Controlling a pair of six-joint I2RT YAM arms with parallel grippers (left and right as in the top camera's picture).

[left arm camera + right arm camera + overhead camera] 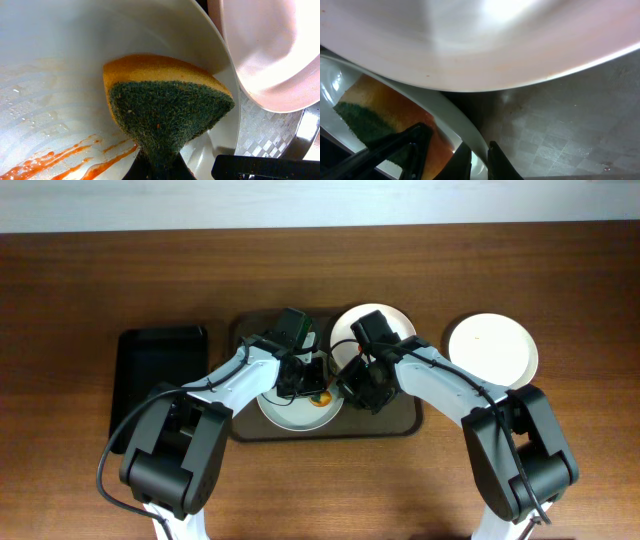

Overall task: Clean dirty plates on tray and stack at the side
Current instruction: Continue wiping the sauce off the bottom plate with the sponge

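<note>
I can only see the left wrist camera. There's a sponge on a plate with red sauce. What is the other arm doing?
Observer: The right gripper is pinching the rim of that saucy plate, on its right side.
Child: Are any plates off the tray?
Observer: Yes, one. A plain white plate sits on the table, to the right of the brown tray.
Child: Is anything on the other side?
Observer: A smaller black tray lies on the table to the left of the brown one.
</note>
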